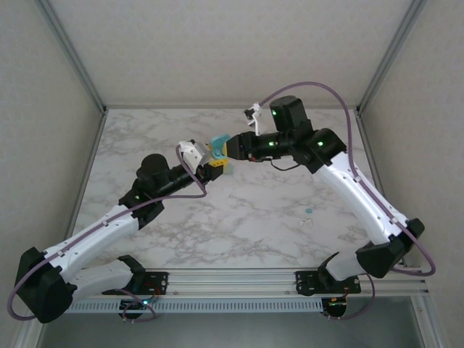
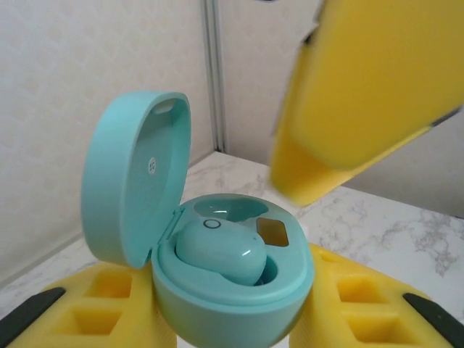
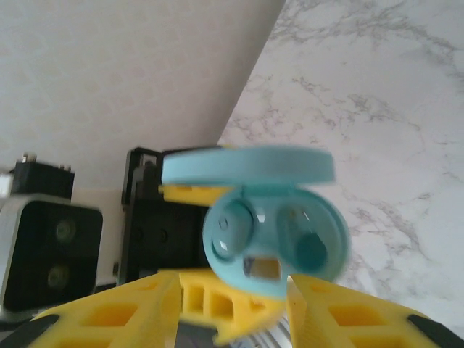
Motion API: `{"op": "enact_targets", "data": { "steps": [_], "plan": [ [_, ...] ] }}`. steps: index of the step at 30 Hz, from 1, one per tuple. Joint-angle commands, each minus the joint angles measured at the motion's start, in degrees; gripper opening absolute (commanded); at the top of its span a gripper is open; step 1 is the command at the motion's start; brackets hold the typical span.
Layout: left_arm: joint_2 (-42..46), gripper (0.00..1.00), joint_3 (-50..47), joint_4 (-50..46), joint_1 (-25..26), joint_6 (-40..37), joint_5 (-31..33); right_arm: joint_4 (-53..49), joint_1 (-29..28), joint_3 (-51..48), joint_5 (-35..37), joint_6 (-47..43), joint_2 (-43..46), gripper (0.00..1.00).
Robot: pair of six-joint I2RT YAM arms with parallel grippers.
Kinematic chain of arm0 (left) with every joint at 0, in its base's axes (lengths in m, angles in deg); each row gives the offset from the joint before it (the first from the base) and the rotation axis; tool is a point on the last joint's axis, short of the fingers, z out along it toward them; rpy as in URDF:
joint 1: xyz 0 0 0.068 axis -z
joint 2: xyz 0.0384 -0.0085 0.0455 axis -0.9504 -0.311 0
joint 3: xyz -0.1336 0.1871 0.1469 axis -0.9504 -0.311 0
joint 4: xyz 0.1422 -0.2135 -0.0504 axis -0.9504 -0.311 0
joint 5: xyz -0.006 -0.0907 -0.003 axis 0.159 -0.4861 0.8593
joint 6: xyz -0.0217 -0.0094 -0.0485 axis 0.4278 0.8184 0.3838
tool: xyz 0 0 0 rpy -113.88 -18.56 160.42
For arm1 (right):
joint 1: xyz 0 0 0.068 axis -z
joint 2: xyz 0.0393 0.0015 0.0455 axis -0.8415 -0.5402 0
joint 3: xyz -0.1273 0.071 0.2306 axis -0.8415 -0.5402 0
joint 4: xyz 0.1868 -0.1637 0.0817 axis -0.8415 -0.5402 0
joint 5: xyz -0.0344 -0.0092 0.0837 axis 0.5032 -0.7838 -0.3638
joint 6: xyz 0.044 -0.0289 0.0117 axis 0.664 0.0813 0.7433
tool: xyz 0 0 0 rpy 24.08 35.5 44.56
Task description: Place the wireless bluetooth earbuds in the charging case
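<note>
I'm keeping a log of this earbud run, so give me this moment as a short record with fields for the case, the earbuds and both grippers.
charging case: lid open, held between the left gripper's fingers
seated earbud: sits in one socket; the other socket is empty
loose earbud: tiny teal piece on the table near the right arm, probably the second one
left gripper: shut on the charging case
right gripper: open, fingers apart just in front of the case, holding nothing
</note>
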Motion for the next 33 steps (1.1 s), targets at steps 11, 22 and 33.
{"op": "enact_targets", "data": {
  "steps": [11,22,33],
  "plan": [
    [3.63,0.2,-1.2,1.72,0.15,1.19,1.87,-3.57,29.29,-32.03,27.38,0.64,16.84,0.43],
    [4.75,0.2,-1.36,0.11,0.15,1.38,1.61,1.62,36.16,-50.25,26.22,3.01,3.87,0.46],
    [3.73,0.21,-0.77,0.47,0.16,1.82,1.22,5.31,36.19,-50.15,22.19,1.36,-3.25,0.47]
  ]
}}
